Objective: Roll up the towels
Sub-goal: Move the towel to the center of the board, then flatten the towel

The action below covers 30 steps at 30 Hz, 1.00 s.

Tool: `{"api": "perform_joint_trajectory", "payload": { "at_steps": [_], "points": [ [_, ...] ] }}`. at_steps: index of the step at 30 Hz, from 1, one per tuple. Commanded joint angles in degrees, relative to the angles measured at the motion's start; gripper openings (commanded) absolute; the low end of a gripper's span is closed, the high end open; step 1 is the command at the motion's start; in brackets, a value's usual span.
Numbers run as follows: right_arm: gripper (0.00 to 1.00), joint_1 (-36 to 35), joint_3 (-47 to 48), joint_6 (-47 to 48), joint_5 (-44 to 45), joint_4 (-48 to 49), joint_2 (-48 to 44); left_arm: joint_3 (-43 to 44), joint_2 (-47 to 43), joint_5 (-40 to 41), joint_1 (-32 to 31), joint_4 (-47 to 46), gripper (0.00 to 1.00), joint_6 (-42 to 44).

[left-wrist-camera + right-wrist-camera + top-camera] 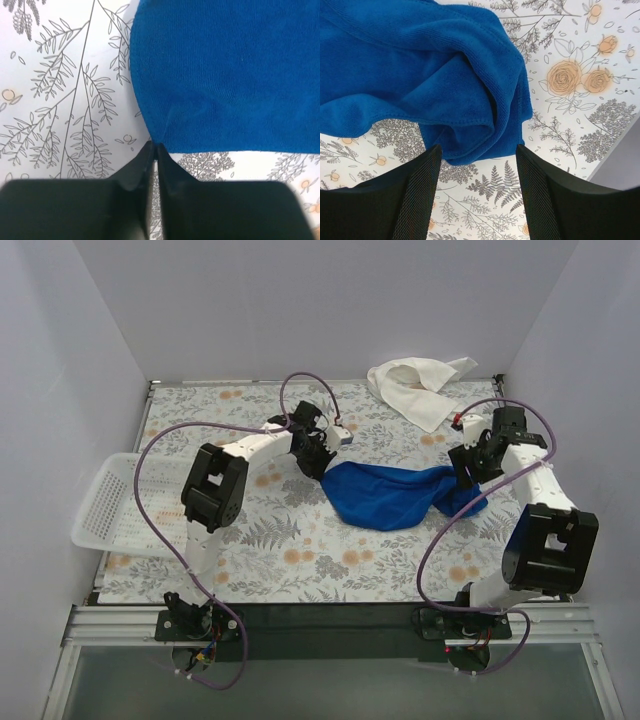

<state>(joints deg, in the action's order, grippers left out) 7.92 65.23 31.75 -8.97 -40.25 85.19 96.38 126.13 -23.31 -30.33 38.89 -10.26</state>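
The blue towel (390, 498) lies crumpled in the middle of the floral table, spread wide with a bunched right end. My left gripper (320, 462) is at its left corner. In the left wrist view the jaws (155, 146) are pressed together on the very edge of the blue cloth (225, 75), which puckers at the tips. My right gripper (466, 476) hovers over the towel's right end. Its fingers (477, 148) stand wide apart, with the folded blue end (420, 65) just ahead of them and nothing gripped. The white towel (415, 388) lies crumpled at the back right.
A white perforated basket (110, 505) hangs over the table's left edge. White walls close in the left, back and right sides. The table's right edge (620, 165) runs close to the right gripper.
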Motion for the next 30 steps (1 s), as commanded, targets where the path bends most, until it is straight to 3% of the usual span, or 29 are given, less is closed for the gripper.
{"api": "perform_joint_trajectory", "payload": {
  "at_steps": [1,8,11,12,14,17,21,23,24,25,26,27,28,30],
  "points": [
    [0.57,0.51,2.36,1.39,-0.16,-2.11,2.95,0.74,0.35,2.91,-0.35,0.74,0.00,-0.02],
    [0.48,-0.19,-0.19,0.51,-5.70,-2.99,8.32,1.87,-4.39,4.32,4.92,4.51,0.00,2.00],
    [0.27,-1.06,0.24,-0.45,-8.94,-3.43,11.48,3.11,-5.71,4.07,7.64,6.72,0.00,3.14],
    [0.12,-1.24,0.33,-0.46,-10.44,-3.69,11.93,3.29,-6.15,3.89,8.26,7.33,0.00,3.40],
    [0.01,-3.43,0.77,-0.02,-13.77,-4.48,12.20,3.47,-6.50,3.62,9.32,8.48,0.00,3.84],
    [0.01,-7.83,0.16,2.61,-19.05,-6.77,9.57,3.38,-7.12,3.71,9.93,8.74,0.00,4.11],
    [0.01,-20.11,-3.60,8.92,-19.24,-10.98,6.22,4.34,-6.95,3.89,10.81,8.74,0.00,3.67],
    [0.01,-22.68,-5.46,10.43,-19.59,-14.41,5.35,5.31,-6.07,4.15,11.52,9.18,0.00,3.41],
    [0.08,-23.73,-6.34,11.75,-19.59,-15.81,5.17,5.57,-5.89,4.41,11.69,9.36,0.00,3.41],
    [0.22,-24.27,-6.43,13.24,-20.03,-18.70,4.82,5.92,-5.80,4.67,11.95,9.36,0.00,3.32],
    [0.37,-23.75,-6.35,13.77,-21.77,-19.59,4.38,6.01,-5.63,4.76,12.13,9.18,0.00,3.23],
    [0.62,-21.57,-5.48,13.87,-22.40,-20.13,3.68,6.19,-5.54,4.77,12.39,9.36,0.00,3.23],
    [0.76,-19.63,-4.68,14.13,-23.10,-20.13,2.28,6.45,-5.37,4.77,12.40,9.62,0.00,3.23],
    [0.86,-15.33,-2.14,14.31,-25.30,-20.13,1.83,7.24,-4.93,4.68,12.40,10.32,0.00,3.49]
  ]
}}
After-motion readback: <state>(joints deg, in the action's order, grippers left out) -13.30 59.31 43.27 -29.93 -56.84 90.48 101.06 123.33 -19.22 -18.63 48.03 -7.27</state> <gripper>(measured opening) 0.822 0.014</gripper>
